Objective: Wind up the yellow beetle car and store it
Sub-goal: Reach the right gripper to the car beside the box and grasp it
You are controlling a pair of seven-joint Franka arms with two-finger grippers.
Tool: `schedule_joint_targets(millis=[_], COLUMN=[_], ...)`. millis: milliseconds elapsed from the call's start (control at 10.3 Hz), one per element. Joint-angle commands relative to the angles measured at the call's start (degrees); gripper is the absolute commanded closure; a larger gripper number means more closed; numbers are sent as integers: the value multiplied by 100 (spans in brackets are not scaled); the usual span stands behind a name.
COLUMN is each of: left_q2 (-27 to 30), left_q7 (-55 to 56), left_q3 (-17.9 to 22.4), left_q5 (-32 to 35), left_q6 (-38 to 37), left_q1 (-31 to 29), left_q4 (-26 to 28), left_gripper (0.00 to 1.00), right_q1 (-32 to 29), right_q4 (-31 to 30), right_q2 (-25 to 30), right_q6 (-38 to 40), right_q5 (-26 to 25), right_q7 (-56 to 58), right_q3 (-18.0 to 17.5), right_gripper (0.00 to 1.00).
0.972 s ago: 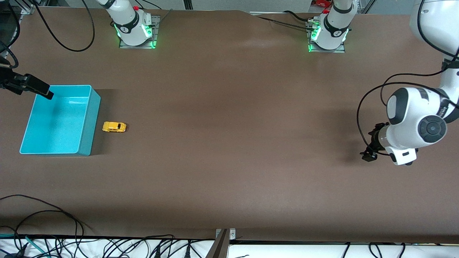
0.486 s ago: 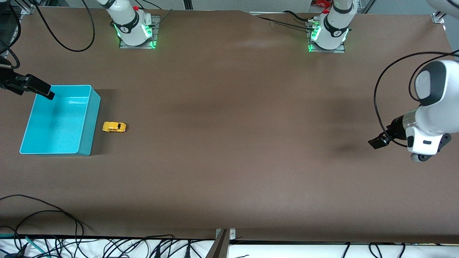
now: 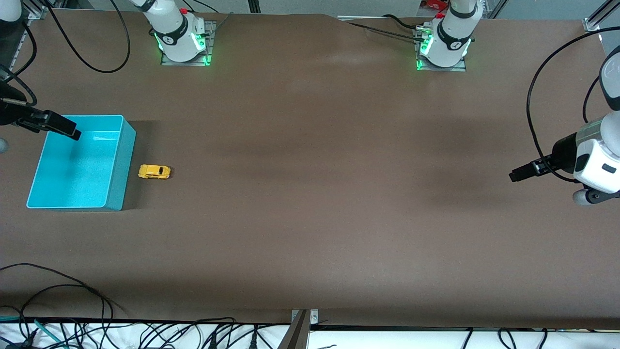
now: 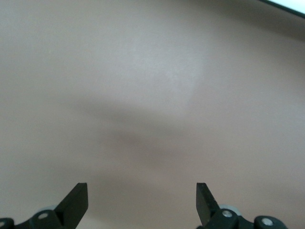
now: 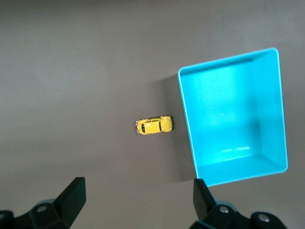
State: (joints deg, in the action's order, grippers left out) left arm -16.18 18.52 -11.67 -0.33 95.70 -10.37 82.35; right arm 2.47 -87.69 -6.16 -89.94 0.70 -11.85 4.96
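Observation:
The yellow beetle car point(image 3: 154, 171) point(image 5: 153, 125) stands on its wheels on the brown table, beside the turquoise bin point(image 3: 123, 165) point(image 5: 233, 117) on the side toward the left arm's end, a small gap between them. The bin has nothing in it. My right gripper point(image 3: 72, 132) point(image 5: 138, 195) hangs open over the bin's corner farthest from the front camera, nothing between its fingers. My left gripper point(image 3: 518, 175) point(image 4: 142, 200) is open too, in the air over bare table at the left arm's end.
Both arm bases point(image 3: 184, 43) point(image 3: 443, 46) stand along the table edge farthest from the front camera. Loose black cables point(image 3: 58, 291) lie at the nearest edge by the right arm's end. The brown table point(image 3: 310, 194) stretches wide between the car and the left gripper.
The left arm has moved mostly upward, carrying its gripper with it. The right gripper has shifted slightly over the bin. The car has not moved.

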Motion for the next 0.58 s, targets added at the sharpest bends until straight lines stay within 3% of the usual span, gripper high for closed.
schedule_joint_targets(millis=[0,194,486], left_q2=[-43,45,89], left_q7=[-261,-261,-444], left_q3=[-55,-29,-2], left_q5=[-143,-239,-442], left_q6=[-122,-122,-113], left_q1=[-26,-52,-79], left_q4=[-167,-202,-202], left_gripper=[0,0,0], right_q1=[25,25,-1], right_q4=[-2,-107,-1316], right_q2=[-227,-507,-526], right_q6=[388,224,-1329], right_q5=[53,71,62], right_q7=[-974,-1527,-3615], right_q3=[-21,-21,-12], right_gripper=[0,0,0])
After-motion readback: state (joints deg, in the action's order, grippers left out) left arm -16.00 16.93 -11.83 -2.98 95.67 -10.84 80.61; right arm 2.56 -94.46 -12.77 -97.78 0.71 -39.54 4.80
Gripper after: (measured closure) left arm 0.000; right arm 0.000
